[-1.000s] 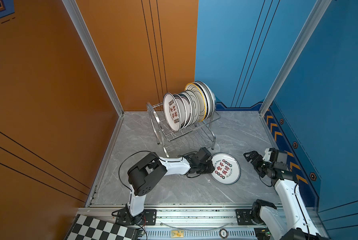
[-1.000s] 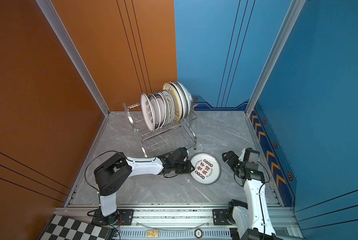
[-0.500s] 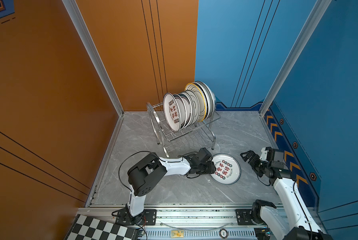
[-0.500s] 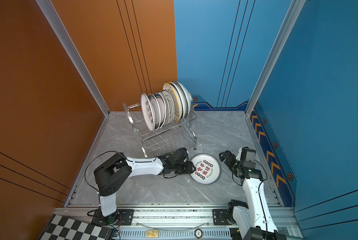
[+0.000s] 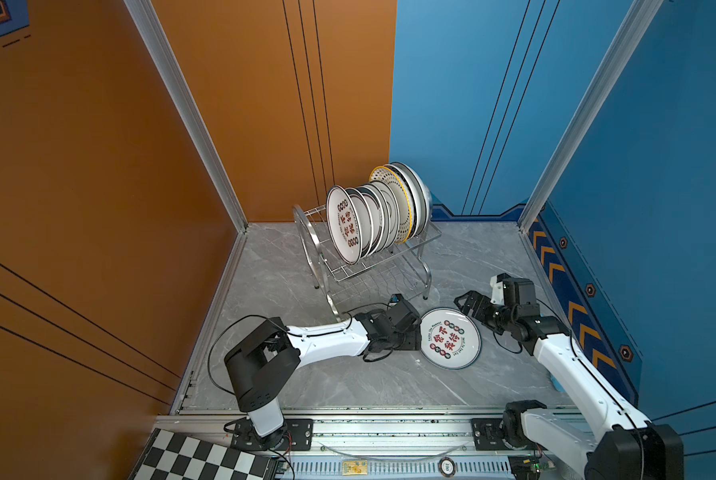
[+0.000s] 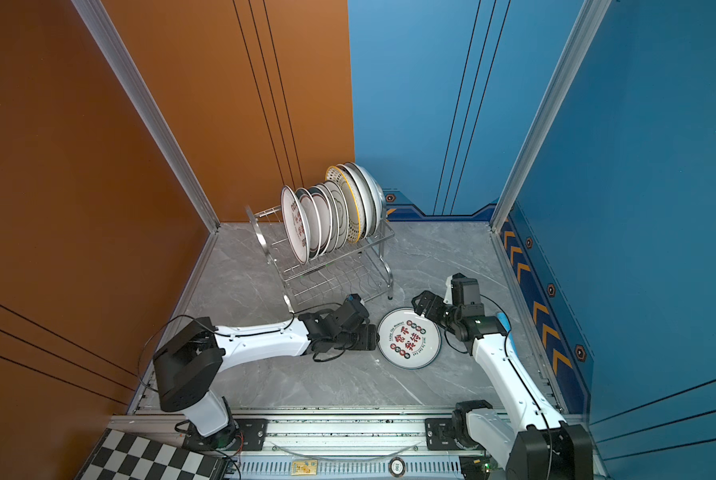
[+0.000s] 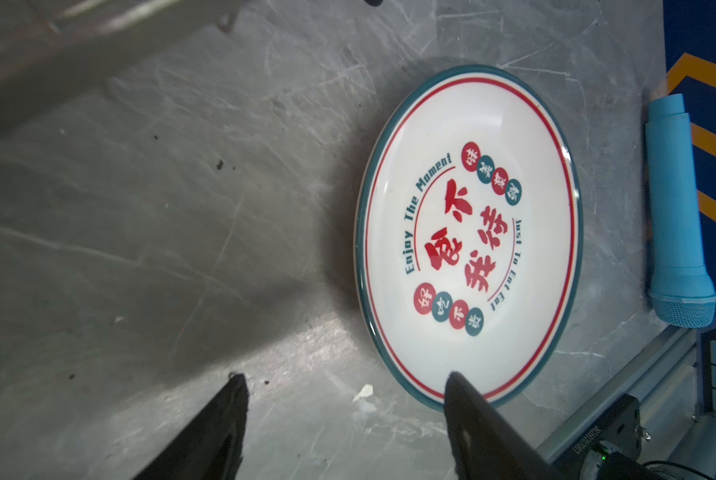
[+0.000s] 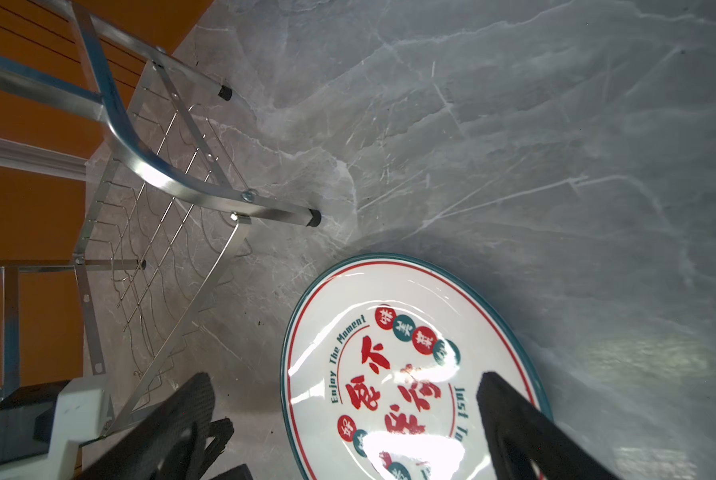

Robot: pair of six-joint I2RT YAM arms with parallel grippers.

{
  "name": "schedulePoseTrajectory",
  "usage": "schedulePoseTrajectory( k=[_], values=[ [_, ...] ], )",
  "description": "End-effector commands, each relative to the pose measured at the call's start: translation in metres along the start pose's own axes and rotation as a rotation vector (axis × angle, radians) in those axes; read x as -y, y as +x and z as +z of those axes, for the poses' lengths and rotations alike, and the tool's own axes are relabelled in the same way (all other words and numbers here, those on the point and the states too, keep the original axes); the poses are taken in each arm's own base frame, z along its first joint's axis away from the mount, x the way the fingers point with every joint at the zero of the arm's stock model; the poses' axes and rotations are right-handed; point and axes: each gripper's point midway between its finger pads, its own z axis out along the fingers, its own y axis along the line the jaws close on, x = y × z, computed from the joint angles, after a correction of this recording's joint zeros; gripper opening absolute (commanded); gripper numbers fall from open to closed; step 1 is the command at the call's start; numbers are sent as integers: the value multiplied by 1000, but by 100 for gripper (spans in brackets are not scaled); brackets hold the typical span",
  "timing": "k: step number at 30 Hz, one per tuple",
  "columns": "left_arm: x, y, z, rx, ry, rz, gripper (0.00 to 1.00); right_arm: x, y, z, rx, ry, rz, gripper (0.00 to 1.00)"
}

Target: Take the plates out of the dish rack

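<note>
Left wrist view: left fingers (image 7: 223, 419) apart, one over rim of teal-rimmed plate (image 7: 468, 237) flat on worktop (image 7: 140, 208). Right fingers (image 8: 514, 419) apart. Plate at 5 o'clock from dish rack (image 5: 312, 245); other plates (image 5: 348, 224) upright in it.

White links (image 5: 327, 338), black joints (image 5: 260, 365), looping cables (image 5: 209, 357)

Plate (image 5: 450, 338) flat beside dish rack (image 5: 369, 268)
</note>
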Motion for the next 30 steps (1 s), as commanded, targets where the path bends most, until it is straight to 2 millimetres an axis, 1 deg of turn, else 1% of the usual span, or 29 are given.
schedulePoseTrajectory(
  k=[1, 3, 5, 10, 12, 17, 22, 25, 27, 30],
  values=[
    [-31, 15, -13, 4, -127, 62, 74, -20, -23, 8, 65, 30, -108, 94],
    [-36, 18, -23, 18, -149, 76, 73, -33, -27, 15, 65, 27, -147, 92],
    [-46, 23, -34, 24, -193, 87, 71, -47, -29, 25, 53, 21, -191, 90],
    [-79, 36, -60, 49, -276, 79, 70, -73, -33, 51, 34, 6, -259, 88],
    [-92, 39, -69, 60, -313, 72, 70, -79, -34, 61, 25, 13, -284, 88],
    [-115, 45, -87, 79, -380, 65, 70, -87, -36, 81, 19, 45, -329, 87],
    [-136, 50, -95, 100, -434, 58, 70, -88, -40, 97, 34, 79, -351, 84],
    [-147, 48, -100, 138, -466, 51, 70, -89, -42, 103, 43, 84, -351, 82],
    [-154, 46, -103, 158, -487, 58, 72, -88, -43, 107, 46, 87, -351, 81],
    [-164, 38, -108, 197, -524, 66, 73, -88, -43, 114, 41, 90, -346, 76]
  ],
)
